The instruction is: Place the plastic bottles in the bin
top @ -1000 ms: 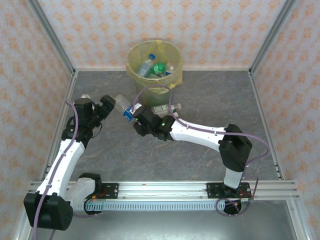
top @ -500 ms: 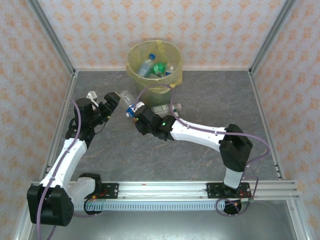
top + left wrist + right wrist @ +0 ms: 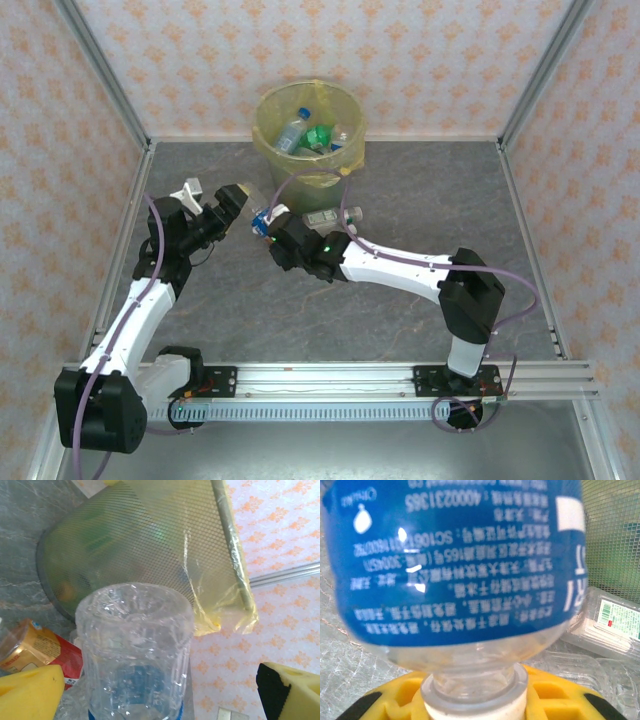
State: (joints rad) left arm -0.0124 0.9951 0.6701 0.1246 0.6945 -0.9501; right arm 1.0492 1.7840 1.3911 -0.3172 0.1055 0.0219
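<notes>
The grey marbled table point(image 3: 400, 320) carries the bin point(image 3: 310, 135) at its 12 o'clock edge, upright and close to the back wall. At 5 o'clock from the bin's foot, just beside it, a clear bottle point(image 3: 333, 215) with a pale label lies on its side. In the right wrist view it looks flattened, perhaps with more crumpled clear plastic next to it.

The top camera looks down from behind over the whole table point(image 3: 420, 200). Both wrist cameras sit very close to the same bottle point(image 3: 135, 645), facing the bin point(image 3: 150, 545) behind it.
</notes>
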